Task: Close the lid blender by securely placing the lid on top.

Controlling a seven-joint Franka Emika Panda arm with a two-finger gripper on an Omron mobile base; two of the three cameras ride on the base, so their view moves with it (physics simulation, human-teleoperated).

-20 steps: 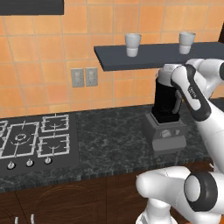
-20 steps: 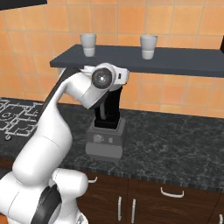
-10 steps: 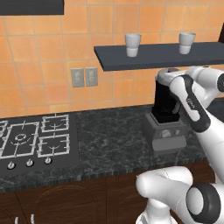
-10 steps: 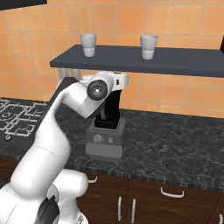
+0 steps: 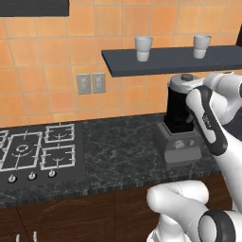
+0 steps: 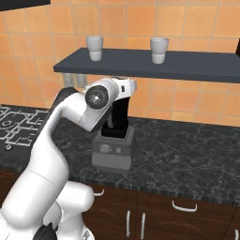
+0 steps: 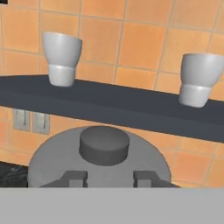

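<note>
Lid [image 7: 98, 164] sits atop the blender [image 5: 178, 124] jar under the shelf [image 6: 140, 64]. Gripper [image 7: 108, 178] fingertips apart, just in front of the knob [image 7: 104, 145]. Lid looks light, rigid, smooth; best grasped by the knob.

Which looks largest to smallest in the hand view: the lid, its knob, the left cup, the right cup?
1. Lid, though nearest the camera.
2. Left cup and right cup: alike, unranked.
3. Knob: about cup-sized, uncertain.

A kitchen: gas hob [image 5: 35, 151], tiled wall [image 5: 42, 61], stone counter [image 5: 118, 151].
</note>
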